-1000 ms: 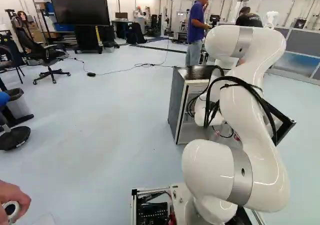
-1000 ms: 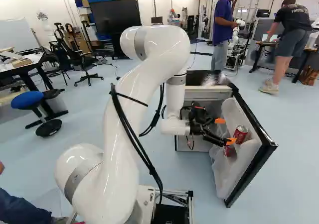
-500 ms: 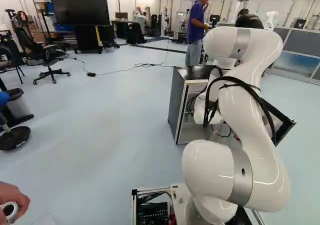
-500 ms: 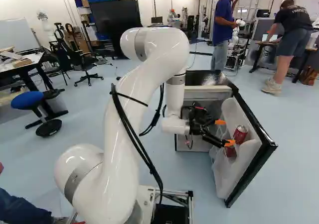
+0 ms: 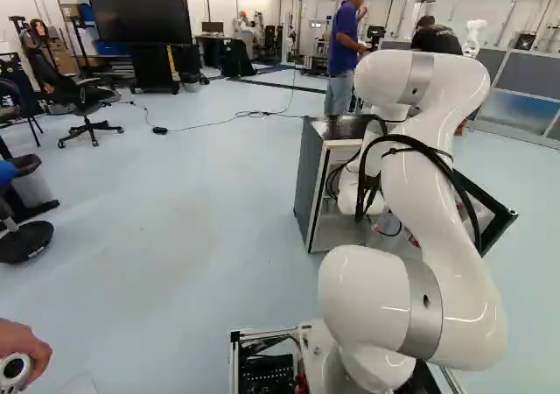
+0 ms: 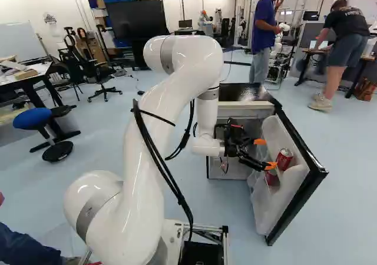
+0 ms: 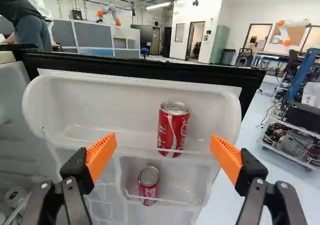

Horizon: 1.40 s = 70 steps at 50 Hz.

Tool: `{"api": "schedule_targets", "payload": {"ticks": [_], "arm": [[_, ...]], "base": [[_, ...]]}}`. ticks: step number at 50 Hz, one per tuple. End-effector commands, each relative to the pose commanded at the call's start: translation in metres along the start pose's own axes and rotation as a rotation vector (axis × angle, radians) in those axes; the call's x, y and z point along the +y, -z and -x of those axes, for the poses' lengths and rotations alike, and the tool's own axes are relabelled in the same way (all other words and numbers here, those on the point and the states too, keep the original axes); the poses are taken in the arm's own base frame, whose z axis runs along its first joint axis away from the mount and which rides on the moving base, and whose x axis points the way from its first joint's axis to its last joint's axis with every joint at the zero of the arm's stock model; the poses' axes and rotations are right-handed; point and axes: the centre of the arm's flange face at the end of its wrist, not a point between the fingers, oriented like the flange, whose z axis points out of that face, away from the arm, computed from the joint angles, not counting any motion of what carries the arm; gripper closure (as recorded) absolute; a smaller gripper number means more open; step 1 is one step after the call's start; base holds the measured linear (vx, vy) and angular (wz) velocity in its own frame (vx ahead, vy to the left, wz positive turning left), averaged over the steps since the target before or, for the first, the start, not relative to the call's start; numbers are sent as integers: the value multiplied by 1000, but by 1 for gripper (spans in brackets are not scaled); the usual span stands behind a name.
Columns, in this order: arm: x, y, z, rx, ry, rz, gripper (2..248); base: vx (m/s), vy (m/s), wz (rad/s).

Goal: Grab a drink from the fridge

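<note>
Elbow of the white jointed arm [image 6: 197, 59] has dipped slightly; with the black two-finger gripper [image 7: 163, 142] spread, centre it on the upright red metal can [image 7: 173, 131] ahead, in the white plastic shelf [image 7: 100, 107], before advancing and closing.

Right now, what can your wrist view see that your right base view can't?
Only the wrist view: a green cabinet near the far wall.

Only the right base view: my white arm, a big black screen and a blue stool.

Both: two red cans, upper and lower, in the fridge door, plus my open end effector.
</note>
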Motion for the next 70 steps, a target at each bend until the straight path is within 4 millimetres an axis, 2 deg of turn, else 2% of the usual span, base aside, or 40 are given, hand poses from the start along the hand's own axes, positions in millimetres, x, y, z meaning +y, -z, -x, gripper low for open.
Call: {"api": "schedule_targets", "payload": {"ticks": [70], "arm": [[-15,-51,0,28,-66,72,3]], "base": [[0,0,0]]}}
